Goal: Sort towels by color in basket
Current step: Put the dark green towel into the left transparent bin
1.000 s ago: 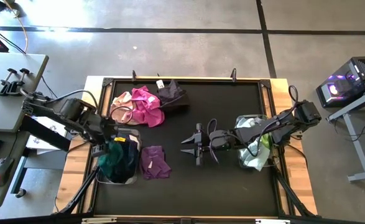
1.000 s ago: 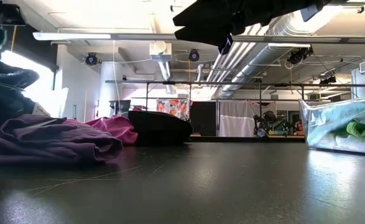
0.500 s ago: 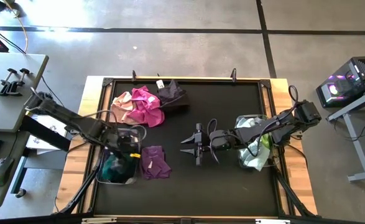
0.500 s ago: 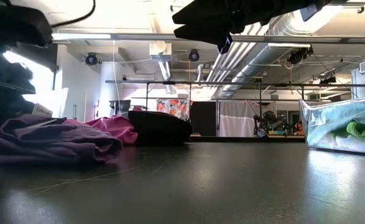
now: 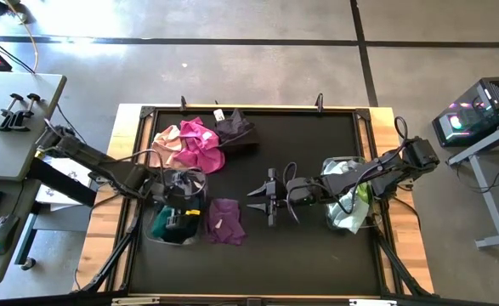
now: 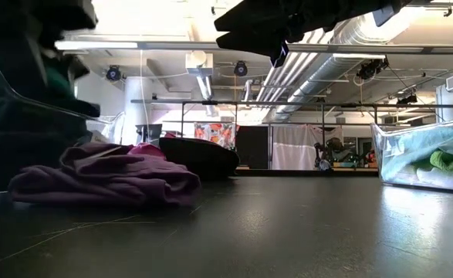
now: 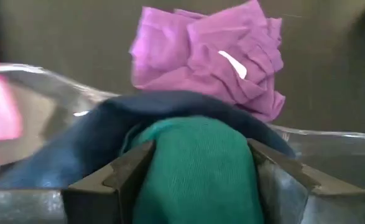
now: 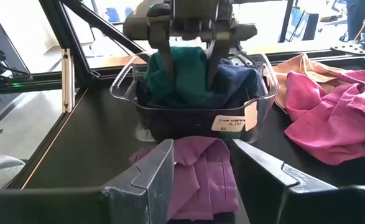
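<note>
High view: the left tool (image 5: 175, 223) is clamped on a dark green soft towel (image 5: 162, 226) inside the clear plastic basket (image 5: 187, 177) of dark cloths, while the crumpled purple towel (image 5: 224, 221) just beside it, below the open, waiting right tool (image 5: 258, 197), and the pink pile (image 5: 189, 142) beyond look unsorted.

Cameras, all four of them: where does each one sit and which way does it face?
High view: overhead, straight down on the table; both arms show.
Low view: at table-top height, level across a purple towel into the room; an arm overhead.
Left wrist view: on the left arm, facing a teal towel between its own fingers.
Right wrist view: on the right arm, facing the left gripper over a clear bin.
Shared: that purple towel shows in all four.
</note>
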You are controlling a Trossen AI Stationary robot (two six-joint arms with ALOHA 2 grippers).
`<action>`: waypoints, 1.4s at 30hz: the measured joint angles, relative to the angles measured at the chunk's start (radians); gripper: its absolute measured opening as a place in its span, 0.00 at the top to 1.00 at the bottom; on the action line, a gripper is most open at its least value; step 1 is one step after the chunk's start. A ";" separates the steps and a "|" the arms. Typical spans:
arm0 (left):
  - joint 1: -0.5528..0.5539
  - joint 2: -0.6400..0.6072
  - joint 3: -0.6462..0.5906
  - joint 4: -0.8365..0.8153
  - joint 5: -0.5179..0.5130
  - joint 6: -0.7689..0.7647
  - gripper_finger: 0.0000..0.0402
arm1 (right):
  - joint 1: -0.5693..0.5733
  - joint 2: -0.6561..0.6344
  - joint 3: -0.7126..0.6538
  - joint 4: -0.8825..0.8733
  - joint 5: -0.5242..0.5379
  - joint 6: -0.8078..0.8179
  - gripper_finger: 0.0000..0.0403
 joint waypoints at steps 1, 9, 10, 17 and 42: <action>-0.003 -0.003 0.033 -0.050 -0.011 -0.006 0.43 | 0.000 0.000 0.000 0.000 0.000 0.001 0.61; -0.053 -0.012 0.220 -0.337 -0.039 -0.140 0.43 | 0.000 0.000 0.000 -0.015 0.000 -0.005 0.61; -0.065 -0.012 0.224 -0.354 -0.046 -0.158 0.43 | 0.000 0.002 0.000 -0.015 0.000 -0.006 0.61; -0.119 0.011 0.111 -0.327 -0.052 -0.223 0.43 | 0.000 0.004 0.000 -0.017 0.000 -0.018 0.61; -0.117 0.025 0.195 -0.227 -0.149 -0.107 0.43 | 0.000 0.005 0.000 -0.016 0.072 -0.023 0.61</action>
